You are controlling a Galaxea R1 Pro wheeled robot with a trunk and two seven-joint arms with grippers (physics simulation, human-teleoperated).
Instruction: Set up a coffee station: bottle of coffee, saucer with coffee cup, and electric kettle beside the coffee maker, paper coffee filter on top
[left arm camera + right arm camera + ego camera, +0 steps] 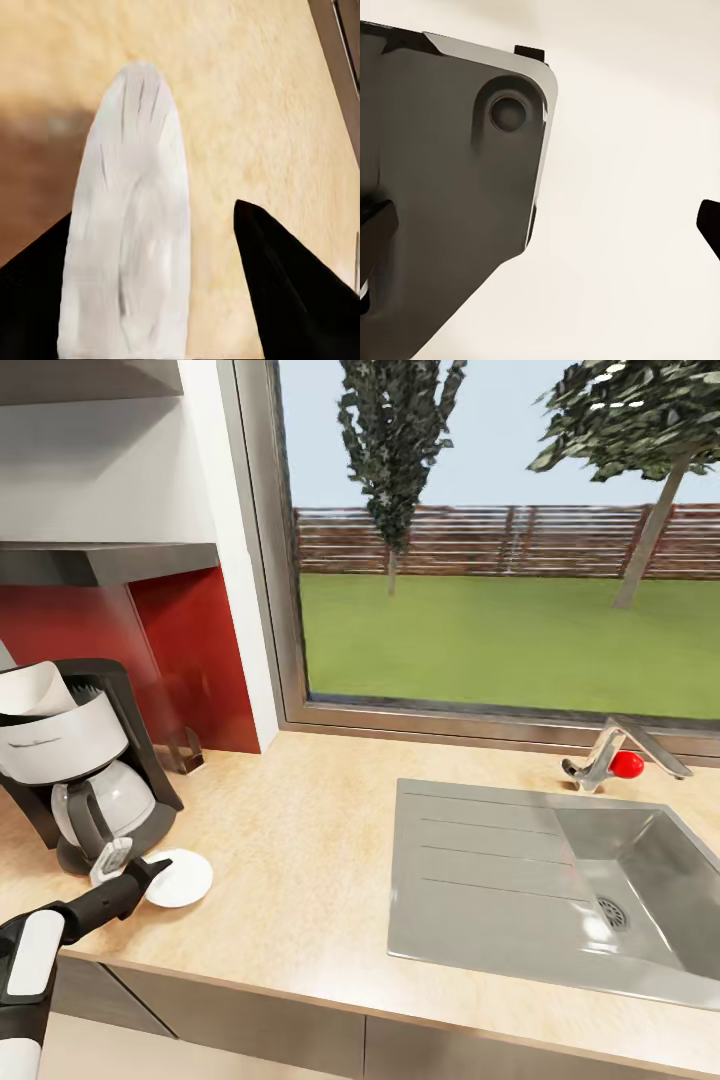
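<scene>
White saucer (pixel 182 880), beige wood-look countertop (pixel 300 860), black-and-white coffee maker (pixel 75 760).

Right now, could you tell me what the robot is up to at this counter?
The left gripper is at the saucer, which sits on the countertop beside the coffee maker; in the left wrist view the saucer's rim lies between the jaws. A paper filter already tops the machine. No cup is on the saucer yet.
</scene>
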